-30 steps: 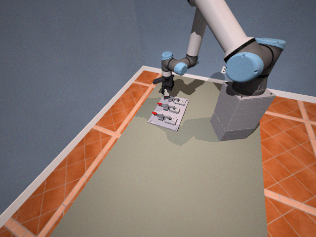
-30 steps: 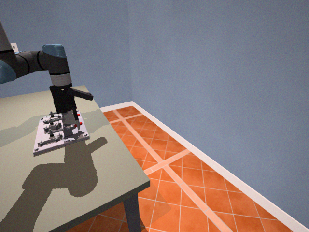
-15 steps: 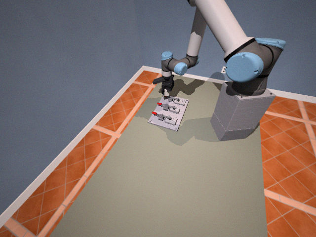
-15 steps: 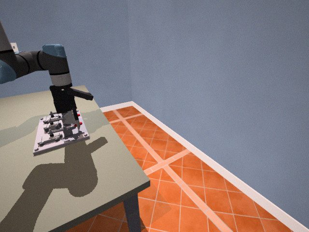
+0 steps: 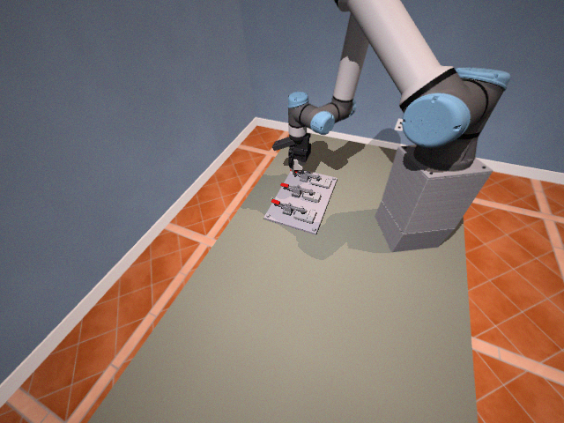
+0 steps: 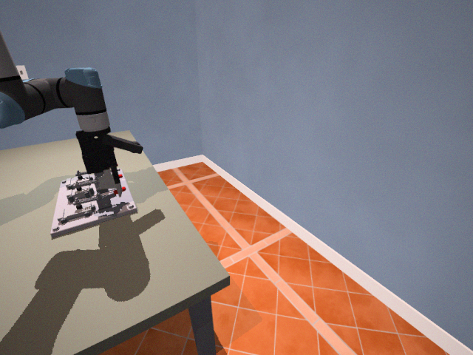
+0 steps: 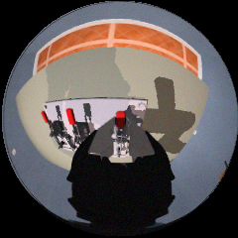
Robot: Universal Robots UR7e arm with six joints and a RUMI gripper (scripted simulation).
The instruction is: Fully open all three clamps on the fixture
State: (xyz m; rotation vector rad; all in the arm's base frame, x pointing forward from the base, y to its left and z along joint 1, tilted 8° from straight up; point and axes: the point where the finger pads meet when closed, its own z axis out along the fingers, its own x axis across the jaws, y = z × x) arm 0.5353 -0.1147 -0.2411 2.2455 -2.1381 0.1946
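Observation:
A grey fixture plate (image 5: 301, 203) lies on the table with three toggle clamps, each with a red-tipped handle. In the top view my gripper (image 5: 293, 170) stands over the far clamp (image 5: 309, 176) and is shut on its red-tipped handle. The wrist view shows that handle's red tip (image 7: 120, 116) between my fingers. The middle clamp's handle (image 5: 285, 184) and the near clamp's handle (image 5: 275, 201) lie low, pointing left. They also show in the wrist view (image 7: 70, 115) (image 7: 45, 117). The exterior view shows my gripper (image 6: 114, 187) low on the plate (image 6: 93, 204).
The arm's grey base block (image 5: 427, 200) stands to the right of the plate. The table's edge (image 6: 183, 214) runs close to the plate on the handle side, with tiled floor (image 6: 290, 267) beyond.

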